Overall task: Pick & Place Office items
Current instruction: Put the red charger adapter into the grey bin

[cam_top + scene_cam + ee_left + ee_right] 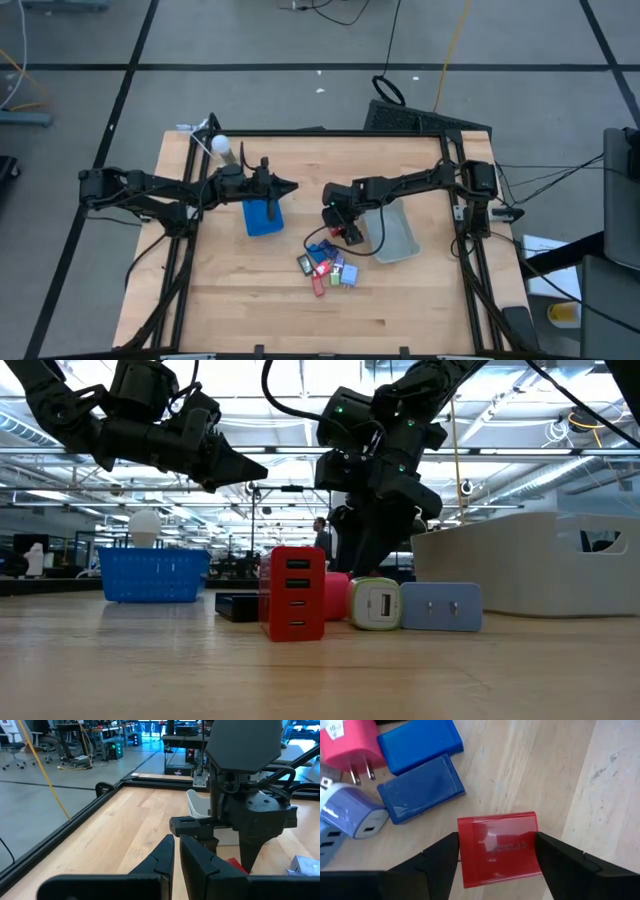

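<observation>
The office items (325,265) lie in a small heap on the wooden table: red, blue, pink, purple and black blocky chargers. In the right wrist view, blue blocks (420,787), a pink plug (347,742) and a lavender charger (350,812) rest flat on the wood. My right gripper (497,850) is beside the heap, next to the clear bin (392,232), and is shut on a red block. My left gripper (292,187) hovers shut, clear of everything, by the blue tray (263,215). My right gripper pinches the red block (497,847) between its two fingers (440,857), one on each of two opposite side faces. The fingers come from above, pointing down. Whether the block is clear of the table does not show.
The low view has a red multi-port cube (297,592), a white-green charger (375,605) and a light blue adapter (440,607) standing in front. A white ball-like thing (220,145) sits at the table's far left corner. A black frame (455,190) edges the table.
</observation>
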